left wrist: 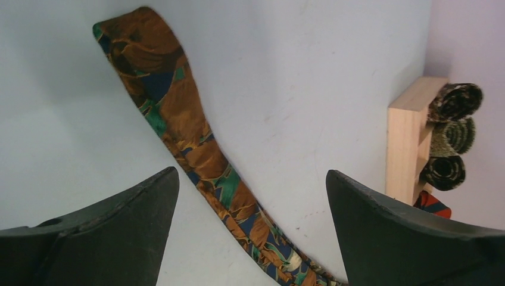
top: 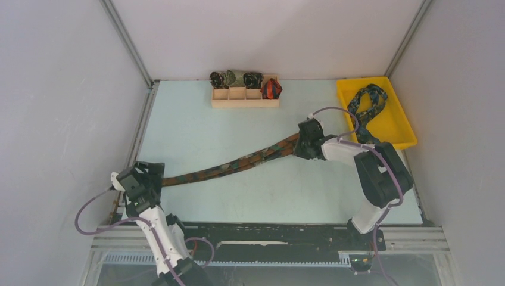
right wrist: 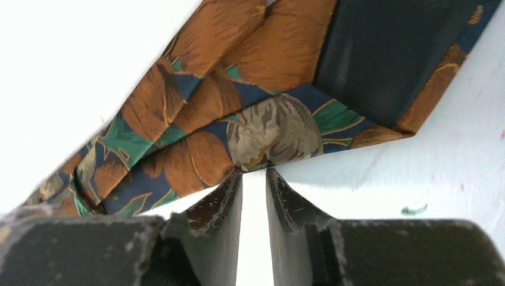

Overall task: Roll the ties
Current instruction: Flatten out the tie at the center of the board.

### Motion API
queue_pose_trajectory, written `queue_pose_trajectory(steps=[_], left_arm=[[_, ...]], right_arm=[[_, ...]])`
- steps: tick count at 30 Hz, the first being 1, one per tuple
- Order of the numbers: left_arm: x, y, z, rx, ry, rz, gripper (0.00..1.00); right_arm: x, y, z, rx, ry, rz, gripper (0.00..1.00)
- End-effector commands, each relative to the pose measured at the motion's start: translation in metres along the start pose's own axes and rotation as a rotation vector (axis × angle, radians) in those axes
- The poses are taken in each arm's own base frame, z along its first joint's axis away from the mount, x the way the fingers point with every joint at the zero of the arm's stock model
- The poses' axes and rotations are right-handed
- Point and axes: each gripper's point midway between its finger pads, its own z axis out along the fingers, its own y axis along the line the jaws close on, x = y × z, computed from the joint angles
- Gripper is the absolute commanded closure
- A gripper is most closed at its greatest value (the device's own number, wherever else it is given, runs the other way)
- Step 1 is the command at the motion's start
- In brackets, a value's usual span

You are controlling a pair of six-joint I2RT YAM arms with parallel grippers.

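A brown-orange-green tie (top: 229, 164) lies stretched diagonally across the table between the two arms. My left gripper (top: 150, 176) stands wide open over its narrow end; in the left wrist view the tie (left wrist: 196, 149) runs between the fingers (left wrist: 137, 208) without touching them. My right gripper (top: 299, 143) is at the wide end. Its jaws are nearly together, and the tips (right wrist: 254, 171) are just at the edge of the folded tie (right wrist: 208, 119), whose dark lining shows. A navy and teal tie (top: 366, 104) lies in the yellow tray (top: 398, 122).
A wooden divider box (top: 245, 100) at the back holds three dark rolled ties (top: 237, 78) and a red-orange one (top: 271, 89); the box (left wrist: 408, 137) also shows in the left wrist view. Grey walls close both sides. Purple cables (top: 333, 111) loop off the arms.
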Motion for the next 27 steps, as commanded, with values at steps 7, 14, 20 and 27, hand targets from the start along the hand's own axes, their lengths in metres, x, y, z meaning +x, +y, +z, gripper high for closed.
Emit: queue_pose_trajectory(steps=[7,14,20,27], left_arm=[[-0.024,-0.052,-0.054,0.193,-0.098,0.154,0.0],[-0.036,-0.073,-0.09,0.216,-0.124,0.334,0.0],[-0.058,-0.075,-0.099,0.143,-0.203,0.451,0.0],[-0.055,-0.078,-0.087,0.19,-0.205,0.441,0.0]], right_arm=[[-0.033,0.001,0.044,0.056,0.09,0.016,0.75],[-0.092,0.031,0.053,-0.02,0.052,0.026,0.74],[-0.115,0.034,0.03,0.0,0.023,0.042,0.74],[-0.113,0.055,0.033,-0.019,0.035,0.022,0.72]])
